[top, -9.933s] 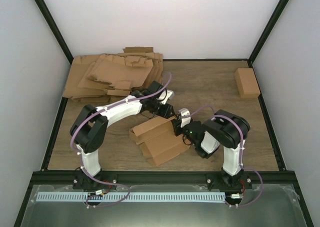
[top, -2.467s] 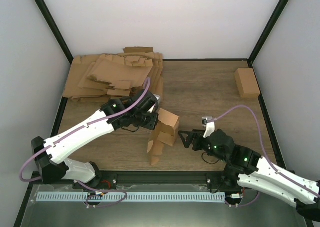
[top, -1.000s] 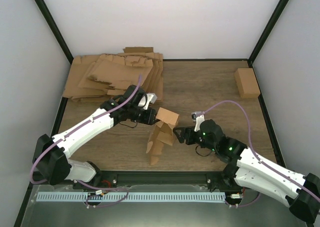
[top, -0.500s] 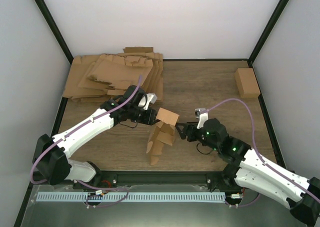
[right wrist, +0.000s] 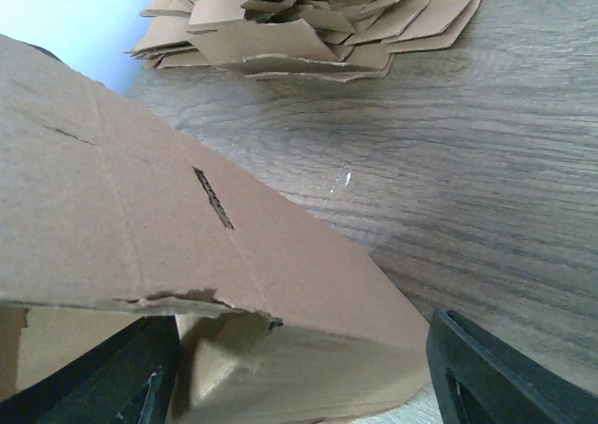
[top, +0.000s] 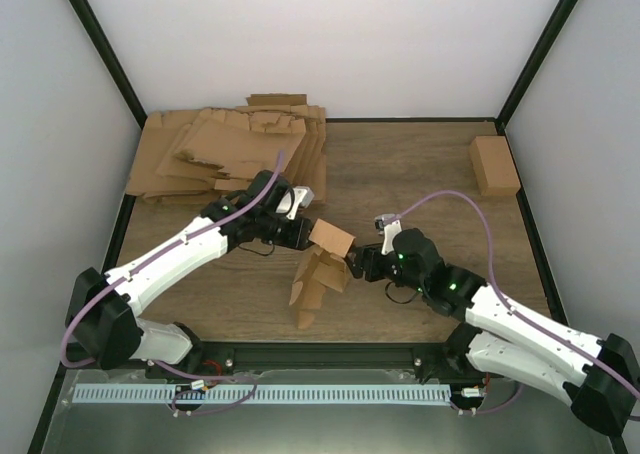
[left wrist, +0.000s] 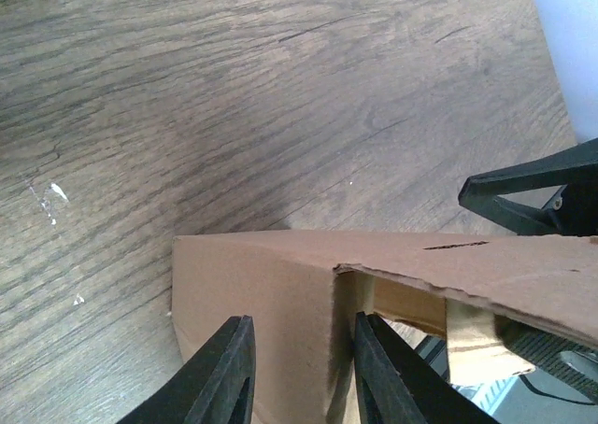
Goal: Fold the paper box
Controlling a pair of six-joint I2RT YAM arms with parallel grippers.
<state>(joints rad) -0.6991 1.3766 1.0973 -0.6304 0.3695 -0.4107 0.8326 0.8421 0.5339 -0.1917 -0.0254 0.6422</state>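
The paper box (top: 322, 263) is a half-folded brown carton held upright at the middle of the table, its top flap (top: 332, 237) tilted up. My left gripper (top: 303, 232) comes from the left and is shut on the box's upper end. In the left wrist view its fingers (left wrist: 227, 373) pinch a folded wall of the box (left wrist: 252, 293). My right gripper (top: 356, 264) comes from the right and stands open. In the right wrist view its gripper (right wrist: 299, 377) straddles the box's end (right wrist: 140, 209), with a gap showing at the right finger (right wrist: 495, 373).
A thick heap of flat cardboard sheets (top: 230, 154) fills the back left corner, also seen in the right wrist view as the heap (right wrist: 318, 18). A small closed carton (top: 494, 165) lies at the back right. A black frame rail (top: 320, 349) runs along the near edge.
My right arm has reached left, bringing its open jaws from beside the box to around its right end. The left gripper has kept its hold and moved up and sideways.
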